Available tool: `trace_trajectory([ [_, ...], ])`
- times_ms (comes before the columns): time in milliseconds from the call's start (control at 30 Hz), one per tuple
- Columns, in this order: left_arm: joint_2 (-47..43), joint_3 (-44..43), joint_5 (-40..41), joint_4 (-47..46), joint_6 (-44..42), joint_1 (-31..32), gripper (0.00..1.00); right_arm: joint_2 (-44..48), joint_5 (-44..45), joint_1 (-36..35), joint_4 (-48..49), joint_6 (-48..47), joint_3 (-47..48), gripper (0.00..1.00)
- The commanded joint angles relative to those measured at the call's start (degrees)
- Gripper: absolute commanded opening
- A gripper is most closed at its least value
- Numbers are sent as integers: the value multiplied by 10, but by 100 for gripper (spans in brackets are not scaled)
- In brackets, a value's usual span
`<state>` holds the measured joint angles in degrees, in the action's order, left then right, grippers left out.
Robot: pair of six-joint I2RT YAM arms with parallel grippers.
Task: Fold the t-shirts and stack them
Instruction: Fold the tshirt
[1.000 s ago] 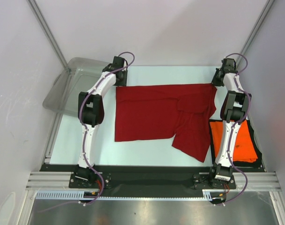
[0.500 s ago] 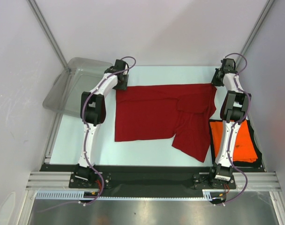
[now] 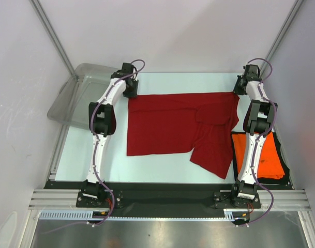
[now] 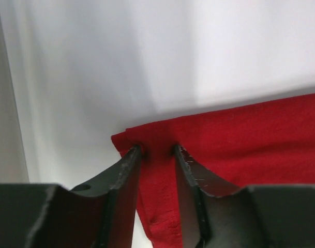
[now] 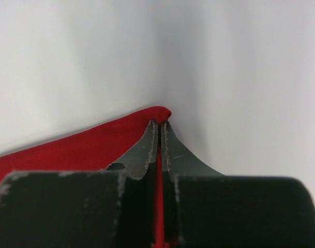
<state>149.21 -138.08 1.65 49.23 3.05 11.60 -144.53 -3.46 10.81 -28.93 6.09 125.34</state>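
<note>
Spread wide across the middle of the pale bench (image 3: 85, 150): a dark red t-shirt (image 3: 167, 124), far edge running straight from one arm to the other, one lower flap hanging crooked toward the near right. At its far left corner, the left pincer (image 4: 157, 151), fingers spread, tips down on either side of the hem, a strip of red cloth showing in the gap between them. At the far right corner, the right pincer (image 5: 160, 124), pressed together and pinching the tip of the same shirt, a thin red line visible between the fingers. Along the right edge of the bench, a bright orange t-shirt (image 3: 268, 157), lying flat, partly hidden by the right arm and just beside the red flap. Off the far left corner, tilted, a translucent grey tub (image 3: 74, 98).
</note>
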Motion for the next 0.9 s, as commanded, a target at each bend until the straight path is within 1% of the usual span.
trace_trajectory([
  [0,21,-15,-53,30,2,-23,35,28,14,-3,16,-13,-8,0],
  [67,20,-14,-45,27,-1,-18,29,29,14,-3,16,-14,-8,0],
  [100,19,-14,-39,27,-1,-17,22,29,14,-3,16,-14,-8,0],
  [167,16,-15,-29,24,-1,-15,18,30,14,-3,17,-13,-8,0],
  [233,12,-14,-19,17,-2,-15,11,31,14,-4,19,-13,-7,0],
  [267,10,-15,-18,15,-4,-15,11,32,14,-4,18,-13,-7,0],
  [300,8,-13,0,9,-6,-16,6,32,14,-4,19,-13,-7,0],
  [367,1,-4,11,-1,-13,-15,1,32,15,-4,18,-13,-7,0],
  [500,-15,20,34,-44,-27,-15,0,30,19,-5,19,-12,-8,0],
  [667,-26,25,42,-83,-29,-15,0,29,19,-9,31,-9,-8,0],
  [867,-32,26,58,-135,-64,-16,0,24,29,-13,49,-5,-8,0],
])
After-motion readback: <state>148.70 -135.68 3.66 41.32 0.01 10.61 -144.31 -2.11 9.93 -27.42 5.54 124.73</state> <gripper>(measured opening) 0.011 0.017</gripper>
